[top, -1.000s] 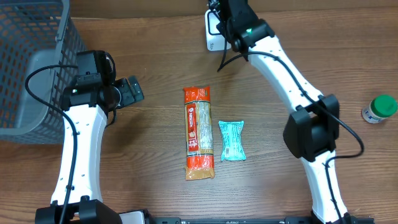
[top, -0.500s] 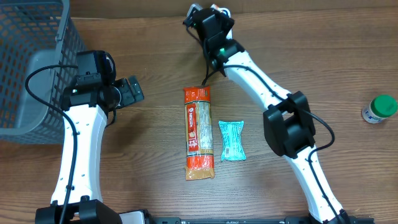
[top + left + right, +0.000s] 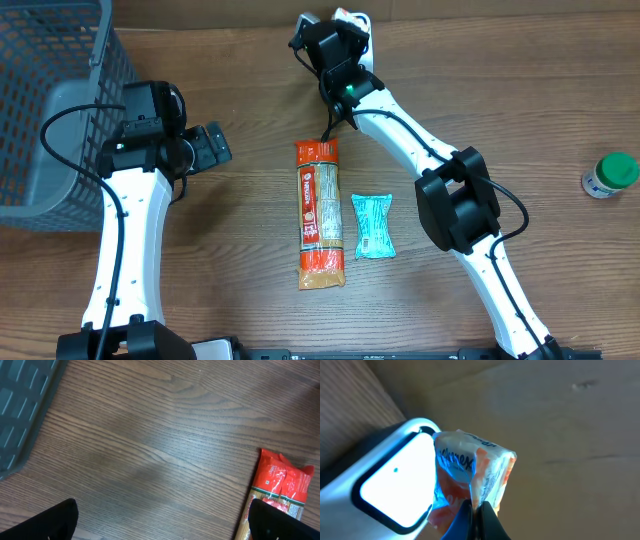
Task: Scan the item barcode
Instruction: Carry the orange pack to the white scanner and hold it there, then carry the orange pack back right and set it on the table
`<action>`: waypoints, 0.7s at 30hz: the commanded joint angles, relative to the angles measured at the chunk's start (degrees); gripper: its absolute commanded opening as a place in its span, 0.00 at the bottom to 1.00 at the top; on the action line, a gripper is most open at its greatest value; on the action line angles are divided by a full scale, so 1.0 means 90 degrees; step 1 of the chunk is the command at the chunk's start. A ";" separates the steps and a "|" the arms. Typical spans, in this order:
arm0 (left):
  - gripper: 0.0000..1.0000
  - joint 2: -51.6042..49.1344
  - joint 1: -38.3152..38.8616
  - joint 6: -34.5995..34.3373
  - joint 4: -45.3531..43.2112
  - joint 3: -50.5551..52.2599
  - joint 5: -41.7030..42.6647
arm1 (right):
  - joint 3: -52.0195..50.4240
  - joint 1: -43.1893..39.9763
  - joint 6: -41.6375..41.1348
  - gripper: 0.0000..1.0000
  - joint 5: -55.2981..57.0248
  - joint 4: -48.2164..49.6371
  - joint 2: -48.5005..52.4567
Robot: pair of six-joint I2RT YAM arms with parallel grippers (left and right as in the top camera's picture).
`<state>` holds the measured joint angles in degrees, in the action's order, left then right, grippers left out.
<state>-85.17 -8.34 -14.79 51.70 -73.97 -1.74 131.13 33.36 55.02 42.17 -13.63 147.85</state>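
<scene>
My right gripper (image 3: 475, 510) is shut on the lower edge of a small tissue packet (image 3: 475, 472) with a white, blue and orange wrapper. It holds the packet right beside the glowing white window of the scanner (image 3: 390, 487). No barcode shows on the packet. In the overhead view the right gripper (image 3: 325, 40) is at the table's far edge, and the packet is hidden under it. My left gripper (image 3: 215, 145) hangs open over bare wood; its black fingers (image 3: 55, 520) have nothing between them.
A long red-and-orange pasta packet (image 3: 320, 213) lies mid-table, its end in the left wrist view (image 3: 280, 490). A teal packet (image 3: 373, 226) lies to its right. A green-lidded bottle (image 3: 610, 175) stands far right. A grey basket (image 3: 50, 100) fills the far left.
The right arm has swung left along the far edge, carrying the tissue packet, and now covers the scanner in the overhead view. The left arm has not moved.
</scene>
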 commanded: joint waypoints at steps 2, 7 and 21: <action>1.00 0.0000 0.0012 0.0073 -0.0002 -0.0029 0.0027 | 0.0053 -0.0022 -0.0495 0.04 0.0318 -0.0391 -0.0525; 1.00 0.0000 0.0012 0.0073 -0.0002 -0.0029 0.0027 | 0.0056 -0.0024 -0.1654 0.04 0.0010 -0.1744 -0.1481; 1.00 0.0000 0.0012 0.0073 -0.0002 -0.0029 0.0024 | 0.0044 -0.1389 -0.5826 0.04 -0.2863 -0.8029 -0.3609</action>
<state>-85.17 -8.34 -14.79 51.70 -73.97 -1.74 132.03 25.04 11.94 26.81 -80.27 113.75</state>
